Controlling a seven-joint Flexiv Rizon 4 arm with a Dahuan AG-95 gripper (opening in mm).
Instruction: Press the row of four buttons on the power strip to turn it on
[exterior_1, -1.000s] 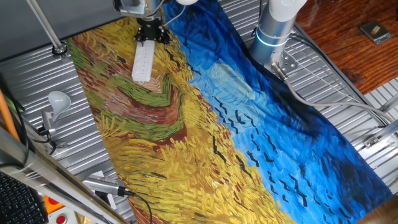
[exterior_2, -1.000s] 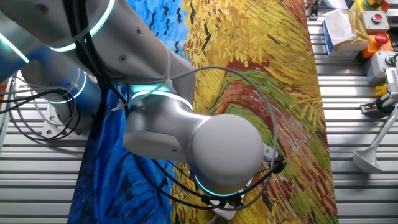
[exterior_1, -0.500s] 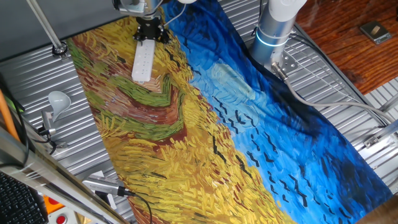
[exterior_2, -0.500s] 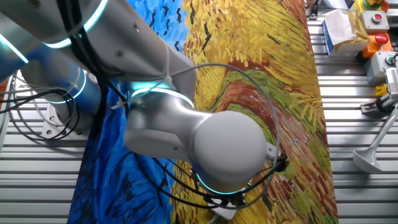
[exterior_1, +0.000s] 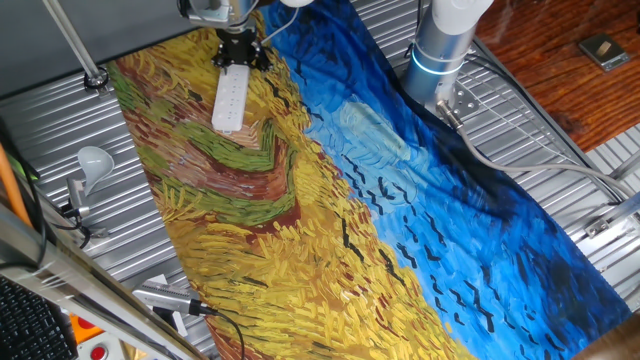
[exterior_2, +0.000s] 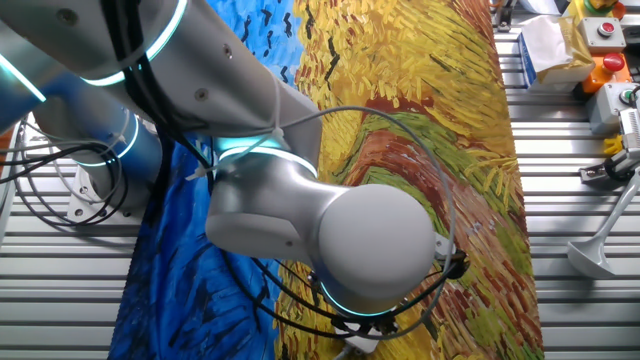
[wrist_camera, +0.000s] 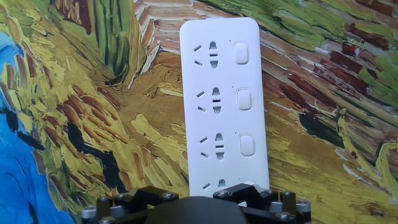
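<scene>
A white power strip (wrist_camera: 224, 102) lies flat on the Van Gogh-print cloth (wrist_camera: 74, 112), sockets left, row of four buttons (wrist_camera: 243, 99) right. No lettering is legible. The gripper (exterior_1: 240, 52) hovers over its near end, finger state unclear.

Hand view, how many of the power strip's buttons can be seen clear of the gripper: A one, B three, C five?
B: three buttons show fully down the right side of the power strip; the strip's near end passes under the gripper, which covers it.
</scene>
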